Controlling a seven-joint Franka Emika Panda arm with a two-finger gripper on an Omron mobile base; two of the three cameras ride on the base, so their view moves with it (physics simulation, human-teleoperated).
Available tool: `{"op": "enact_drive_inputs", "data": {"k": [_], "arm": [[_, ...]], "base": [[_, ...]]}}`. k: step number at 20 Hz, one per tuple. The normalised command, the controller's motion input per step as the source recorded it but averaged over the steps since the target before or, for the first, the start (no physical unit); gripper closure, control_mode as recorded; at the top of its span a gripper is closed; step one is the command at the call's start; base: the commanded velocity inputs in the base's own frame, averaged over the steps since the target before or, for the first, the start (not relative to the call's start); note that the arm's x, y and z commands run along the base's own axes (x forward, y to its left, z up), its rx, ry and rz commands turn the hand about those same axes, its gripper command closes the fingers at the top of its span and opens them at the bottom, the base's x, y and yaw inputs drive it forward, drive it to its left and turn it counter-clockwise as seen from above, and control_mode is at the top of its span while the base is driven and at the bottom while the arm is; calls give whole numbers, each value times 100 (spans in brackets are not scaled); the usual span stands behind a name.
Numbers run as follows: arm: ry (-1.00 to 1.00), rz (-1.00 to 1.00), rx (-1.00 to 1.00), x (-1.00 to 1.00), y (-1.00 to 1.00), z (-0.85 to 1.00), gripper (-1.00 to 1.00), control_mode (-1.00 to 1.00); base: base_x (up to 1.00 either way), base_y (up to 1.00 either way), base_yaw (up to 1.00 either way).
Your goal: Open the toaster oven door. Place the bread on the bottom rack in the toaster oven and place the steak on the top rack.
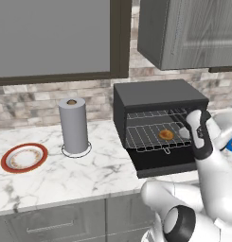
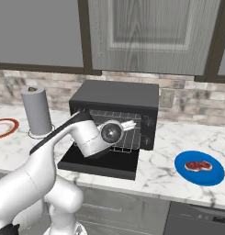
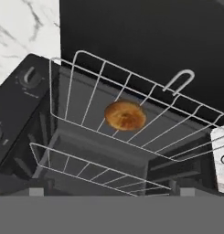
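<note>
The black toaster oven (image 1: 160, 92) (image 2: 116, 94) stands on the marble counter. Its door (image 1: 165, 163) (image 2: 100, 163) lies folded down flat in front. The round golden bread (image 1: 166, 135) (image 3: 125, 115) rests on the bottom rack (image 1: 146, 142) (image 3: 81, 105), which is slid partly out, loop handle forward. The top rack (image 1: 150, 116) (image 3: 86, 167) holds nothing. My gripper (image 1: 185, 131) (image 2: 131, 124) hovers open at the oven's mouth, just right of the bread and apart from it. The pinkish-red steak (image 2: 198, 165) lies on a blue plate (image 2: 215, 176) to the oven's right.
A paper-towel roll (image 1: 74, 125) (image 2: 36, 110) stands left of the oven, and an orange-rimmed plate (image 1: 23, 157) (image 2: 3, 127) lies further left. Wall cabinets (image 1: 183, 28) hang above the oven. Bare counter runs between the oven and the blue plate.
</note>
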Motion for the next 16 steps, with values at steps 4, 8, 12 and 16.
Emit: {"op": "enact_drive_inputs", "data": {"k": [4,8,12,16], "arm": [[0,-33,58,0,13,-43,-100,-100],[0,-17,46,8,16,-19,-100,-100],[-2,-5,16,4,7,29,-100,-100],[-3,-1,-3,12,27,26,-100,-100]], "base": [[0,0,0],[0,0,0],[0,0,0],[0,0,0]]}}
